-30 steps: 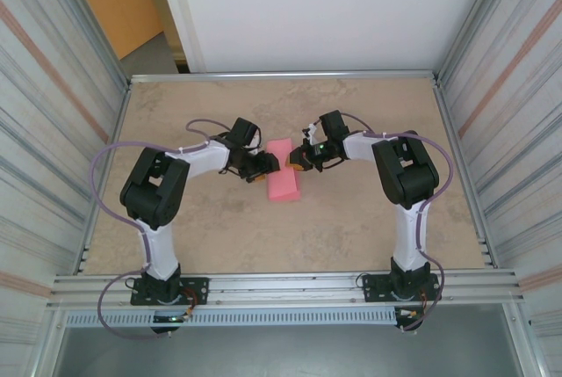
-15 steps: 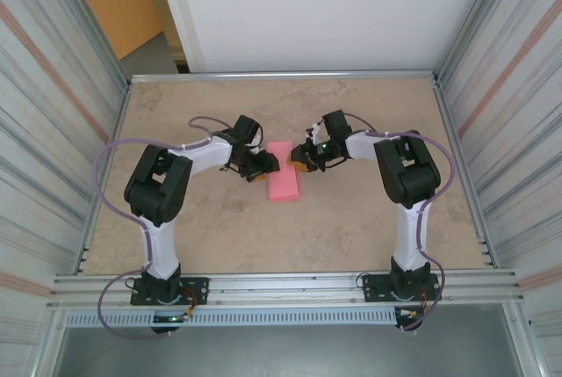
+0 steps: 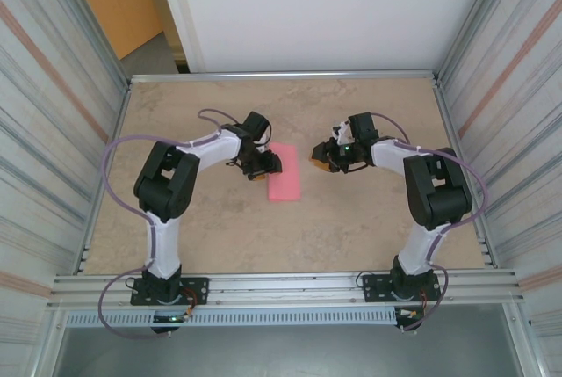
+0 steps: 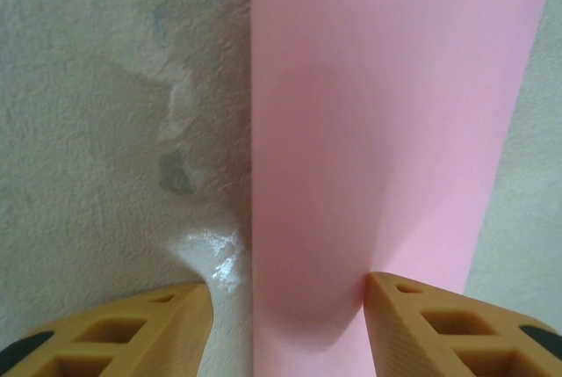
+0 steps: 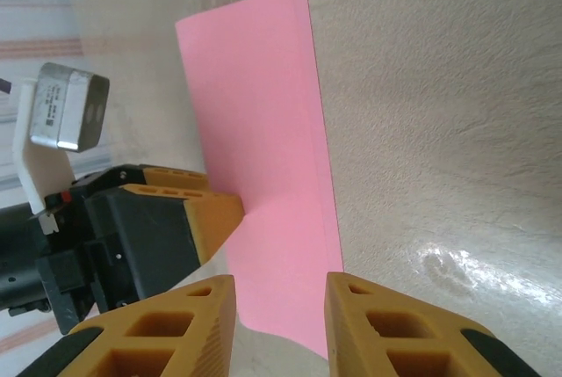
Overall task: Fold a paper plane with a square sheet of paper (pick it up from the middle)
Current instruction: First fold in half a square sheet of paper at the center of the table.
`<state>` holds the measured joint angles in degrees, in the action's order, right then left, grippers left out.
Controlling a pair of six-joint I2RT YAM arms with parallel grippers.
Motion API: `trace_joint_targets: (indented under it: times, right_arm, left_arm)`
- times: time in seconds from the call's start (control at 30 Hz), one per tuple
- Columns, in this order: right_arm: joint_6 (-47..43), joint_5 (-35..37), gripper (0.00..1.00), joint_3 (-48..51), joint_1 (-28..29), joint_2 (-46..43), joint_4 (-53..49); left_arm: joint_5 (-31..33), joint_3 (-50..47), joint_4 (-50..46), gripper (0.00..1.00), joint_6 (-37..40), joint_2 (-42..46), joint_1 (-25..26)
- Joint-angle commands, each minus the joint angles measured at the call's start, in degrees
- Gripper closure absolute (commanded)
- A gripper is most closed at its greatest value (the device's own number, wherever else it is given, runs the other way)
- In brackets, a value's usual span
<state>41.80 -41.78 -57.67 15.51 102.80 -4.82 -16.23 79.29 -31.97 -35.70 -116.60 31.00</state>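
1. The square sheet of paper [image 3: 284, 182], folded in half, lies flat. The left gripper [image 4: 290, 307] stands open and empty, with the sheet's edge between its fingers.
2. The right gripper [image 5: 281, 307], parted and empty, waits beside the opposite edge. Pressing firmly along the crease looks best.

Beige stone-patterned table [image 3: 369, 228], 1 pink sheet of paper [image 3: 285, 180] flat near its middle, a long rectangle.

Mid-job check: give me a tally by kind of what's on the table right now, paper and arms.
Pink paper sheet: 1
Robot arms: 2 (left arm, right arm)
Total: 3
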Motion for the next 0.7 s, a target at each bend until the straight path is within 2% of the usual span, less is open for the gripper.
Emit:
trace_joint_targets:
  times: [0.0,0.17,0.43,0.67]
  right_arm:
    - [0.42,2.74,0.68,1.01,0.40,-1.82,-1.11]
    - [0.02,3.10,0.68,0.87,0.49,-1.55,-0.94]
    - [-1.47,2.19,0.68,-0.82,0.40,0.51,-2.02]
    - [-2.20,1.02,0.68,-1.54,0.36,2.18,-2.16]
  left_arm:
    - [6.01,-1.67,-4.89,0.48,1.32,-9.62,2.65]
    - [6.94,0.26,-7.05,0.48,-1.33,-12.51,3.29]
    - [4.79,2.05,-7.20,0.48,-6.20,-14.85,3.38]
    - [3.18,3.92,-8.25,0.46,-5.06,-16.97,3.62]
